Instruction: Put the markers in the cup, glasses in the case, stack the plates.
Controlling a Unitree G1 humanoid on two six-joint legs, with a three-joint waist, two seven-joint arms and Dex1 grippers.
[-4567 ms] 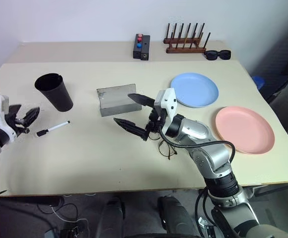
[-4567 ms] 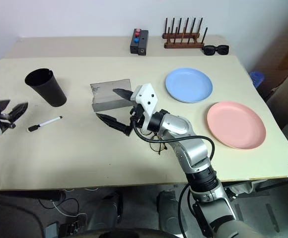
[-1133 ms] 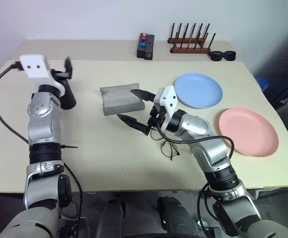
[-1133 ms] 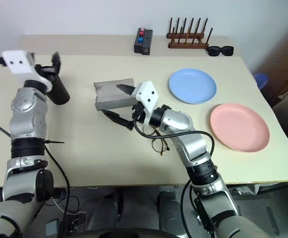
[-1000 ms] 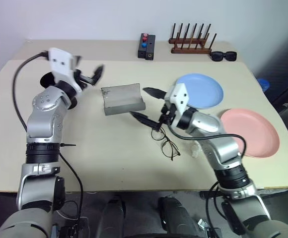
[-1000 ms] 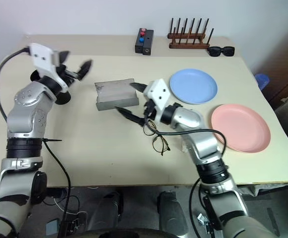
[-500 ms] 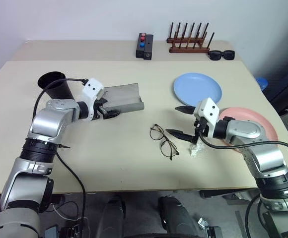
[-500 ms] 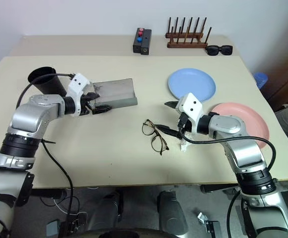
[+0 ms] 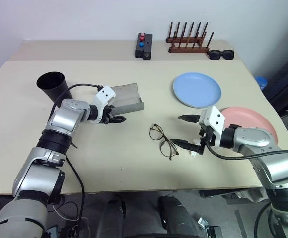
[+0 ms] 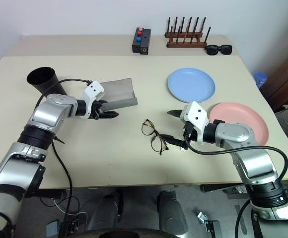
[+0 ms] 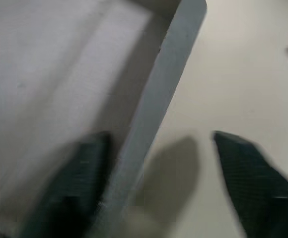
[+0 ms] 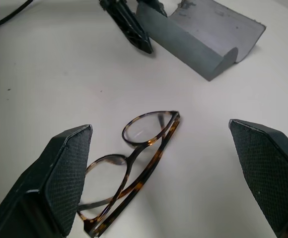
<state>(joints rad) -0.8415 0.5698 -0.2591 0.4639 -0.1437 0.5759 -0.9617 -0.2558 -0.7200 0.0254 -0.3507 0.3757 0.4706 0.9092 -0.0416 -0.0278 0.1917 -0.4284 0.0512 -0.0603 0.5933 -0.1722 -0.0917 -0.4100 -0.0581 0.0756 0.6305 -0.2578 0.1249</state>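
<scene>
Both hands near the grey case (image 9: 124,99)

Left hand (image 11: 154,183) straddles the case's front wall, fingers apart, grip uncertain; right hand (image 12: 166,173) gapes, empty, glasses (image 12: 129,163) between its fingers, tortoiseshell up close.

The left gripper (image 11: 154,188) and the case (image 11: 149,119) are blurred in the left wrist view, and the case continues past the picture edge at 10 o'clock.

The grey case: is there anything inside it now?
The open case looks empty where its inside shows. The left gripper covers its near corner. The glasses lie on the table.
</scene>
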